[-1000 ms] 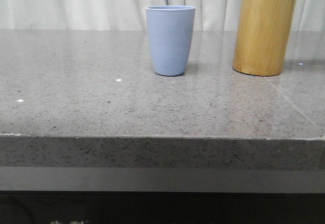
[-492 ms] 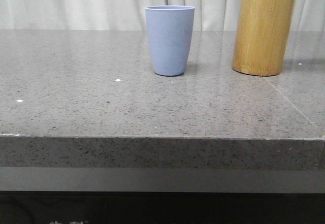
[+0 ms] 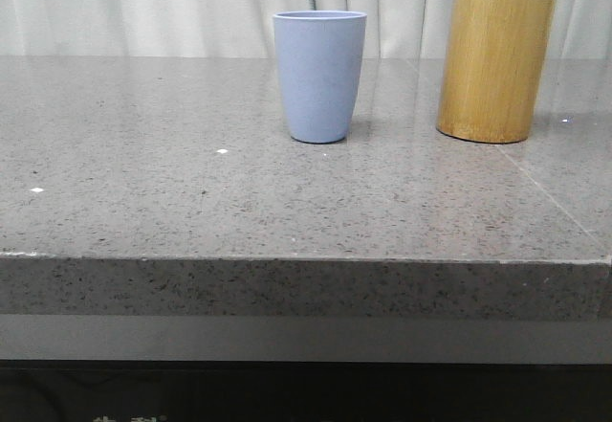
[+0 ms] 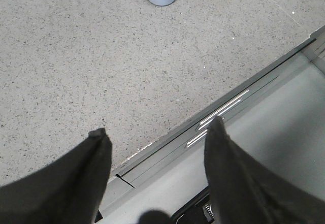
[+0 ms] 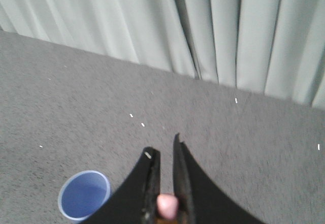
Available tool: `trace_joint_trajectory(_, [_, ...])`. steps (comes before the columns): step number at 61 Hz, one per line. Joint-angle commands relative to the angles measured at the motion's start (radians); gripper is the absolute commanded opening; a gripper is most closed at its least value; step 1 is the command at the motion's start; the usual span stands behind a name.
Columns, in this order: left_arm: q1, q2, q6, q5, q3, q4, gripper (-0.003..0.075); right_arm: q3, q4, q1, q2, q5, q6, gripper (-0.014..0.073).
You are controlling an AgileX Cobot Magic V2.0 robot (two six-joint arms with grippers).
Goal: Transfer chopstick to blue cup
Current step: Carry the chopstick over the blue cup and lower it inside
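The right tool [image 5: 163, 183] is clamped on a chopstick [image 5: 167, 205], held high above the table [image 3: 191, 202] so it clears the cup [image 5: 84, 194]; the left tool [image 4: 157, 148] is kept apart, idle.

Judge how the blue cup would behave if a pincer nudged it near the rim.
The blue cup would probably tip rather than slide: it tapers to a narrow base and stands tall for its width. It looks empty in the right wrist view, so likely light and easily shoved. The polished table may offer little grip.
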State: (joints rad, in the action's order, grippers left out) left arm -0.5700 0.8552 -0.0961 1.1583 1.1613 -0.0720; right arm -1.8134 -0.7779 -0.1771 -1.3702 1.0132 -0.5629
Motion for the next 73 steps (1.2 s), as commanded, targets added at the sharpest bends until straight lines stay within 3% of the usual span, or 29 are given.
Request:
trace_joint_trajectory(1, [-0.008,-0.001,0.01,-0.068,0.025,-0.007,0.041,-0.047,-0.026,0.055,0.061,-0.046,-0.011,-0.0039])
trace_joint_trajectory(11, [-0.008,-0.001,0.01,-0.068,0.025,-0.007,0.041,-0.04,0.018,0.234,0.062,-0.089,-0.033,-0.0039])
trace_joint_trajectory(28, [-0.008,-0.001,0.01,-0.068,0.025,-0.007,0.041,0.062,0.205,0.497,-0.027,-0.249,-0.045,-0.0039])
trace_joint_trajectory(42, [-0.008,-0.001,0.01,-0.068,0.025,-0.007,0.041,0.133,0.226,0.553,-0.136,-0.383,-0.045,-0.0039])
trace_joint_trajectory(56, [-0.008,-0.001,0.01,-0.068,0.025,-0.007,0.041,0.139,0.209,0.56,-0.225,-0.404,-0.045,-0.0029])
trace_joint_trajectory(62, [-0.008,-0.001,0.01,-0.068,0.025,-0.007,0.041,0.139,0.208,0.56,-0.246,-0.401,-0.045,0.0036])
trace_joint_trajectory(73, [-0.008,-0.001,0.01,-0.071,0.025,-0.007,0.041,0.139,0.198,0.56,-0.257,-0.394,-0.045,0.0302])
